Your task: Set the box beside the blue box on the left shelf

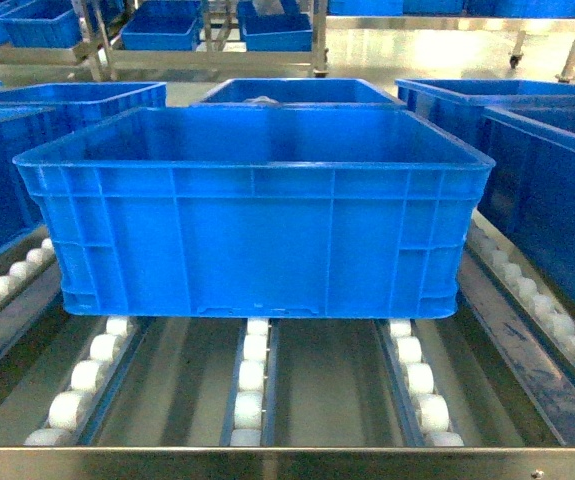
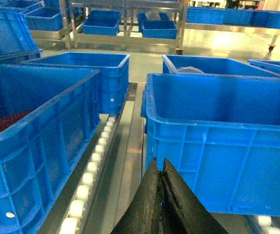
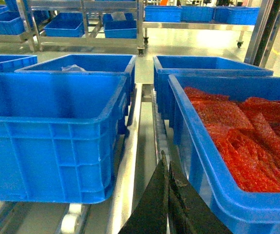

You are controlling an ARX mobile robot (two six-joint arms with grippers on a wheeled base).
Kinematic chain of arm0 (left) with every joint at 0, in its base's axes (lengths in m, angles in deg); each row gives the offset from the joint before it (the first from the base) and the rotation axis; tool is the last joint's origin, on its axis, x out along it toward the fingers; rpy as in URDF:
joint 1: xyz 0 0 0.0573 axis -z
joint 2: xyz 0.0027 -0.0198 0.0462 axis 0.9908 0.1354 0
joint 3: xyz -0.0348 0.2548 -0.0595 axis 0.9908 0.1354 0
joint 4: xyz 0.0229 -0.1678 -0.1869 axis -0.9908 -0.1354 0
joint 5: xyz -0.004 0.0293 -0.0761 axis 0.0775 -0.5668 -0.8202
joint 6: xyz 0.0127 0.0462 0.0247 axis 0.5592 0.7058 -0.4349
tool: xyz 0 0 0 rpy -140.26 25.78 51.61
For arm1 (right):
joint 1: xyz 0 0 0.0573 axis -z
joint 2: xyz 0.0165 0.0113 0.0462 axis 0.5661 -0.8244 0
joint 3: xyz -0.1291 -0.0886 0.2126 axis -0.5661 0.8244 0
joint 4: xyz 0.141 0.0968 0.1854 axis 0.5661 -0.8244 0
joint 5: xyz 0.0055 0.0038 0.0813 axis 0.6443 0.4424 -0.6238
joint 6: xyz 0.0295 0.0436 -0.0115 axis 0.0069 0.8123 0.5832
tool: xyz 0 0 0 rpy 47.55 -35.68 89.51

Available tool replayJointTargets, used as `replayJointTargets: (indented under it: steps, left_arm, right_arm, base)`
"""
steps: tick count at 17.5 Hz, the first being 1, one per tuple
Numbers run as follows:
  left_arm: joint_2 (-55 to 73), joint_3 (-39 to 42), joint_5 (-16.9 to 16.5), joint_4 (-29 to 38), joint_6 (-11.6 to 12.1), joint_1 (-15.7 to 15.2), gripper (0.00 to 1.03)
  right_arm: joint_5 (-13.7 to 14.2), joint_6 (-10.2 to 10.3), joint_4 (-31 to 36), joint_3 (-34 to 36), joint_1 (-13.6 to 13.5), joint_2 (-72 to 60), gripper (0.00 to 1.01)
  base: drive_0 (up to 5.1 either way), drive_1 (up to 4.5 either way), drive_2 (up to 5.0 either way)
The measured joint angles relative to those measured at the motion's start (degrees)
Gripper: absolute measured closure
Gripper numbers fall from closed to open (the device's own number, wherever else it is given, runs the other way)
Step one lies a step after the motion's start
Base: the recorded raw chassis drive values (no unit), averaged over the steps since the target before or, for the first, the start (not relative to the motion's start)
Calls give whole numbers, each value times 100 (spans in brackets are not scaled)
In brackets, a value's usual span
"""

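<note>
Only seen from right wrist: red material (image 3: 247, 131) filling neighbouring crate (image 3: 217, 161); right gripper (image 3: 168, 204) and left gripper (image 2: 163, 200) both clenched, empty; box (image 1: 255, 205) resting on left shelf (image 1: 327, 385) rollers.

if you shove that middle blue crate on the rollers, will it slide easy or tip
The crate would probably glide easily, since it sits on white rollers. Tipping seems unlikely: it looks wide and low. Ribbed walls and a thick rim suggest stiffness.
</note>
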Motion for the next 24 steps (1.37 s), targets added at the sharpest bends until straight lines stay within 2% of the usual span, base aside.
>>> replayJointTargets:
  steps: [3,4,5,7,8,16,24]
  left_arm:
    - [-846,398,-37,-479,4,26,101]
    - [-866,610,-37,-70,4,26,101]
    - [-1056,752,-26,-442,4,24,101]
    - [-1790,835,-44,-940,9,31,101]
    - [-2131,837,-35,-1259,9,26,101]
    - [-2621,839,-42,-1749,11,26,101]
    - [-4304,841,-39,-3311,13,26,101]
  right_arm:
    - [-254,0,-407,428,234,809,100]
    - [-634,-4,-564,520,577,1073,100]
    - [-621,-2,-754,629,693,1379,100]
    - [-664,-2,-669,911,682,1606,100]
    - [-660,-2,-1023,968,682,1869,100]
    - [-662,-2,-1405,968,682,2485,100]
    - [-662,-2,-3014,973,682,4111,100]
  base:
    - [0,0,0]
    - [0,0,0]
    - [0,0,0]
    - [0,0,0]
    - [0,0,0]
    - [0,0,0]
    - [0,0,0]
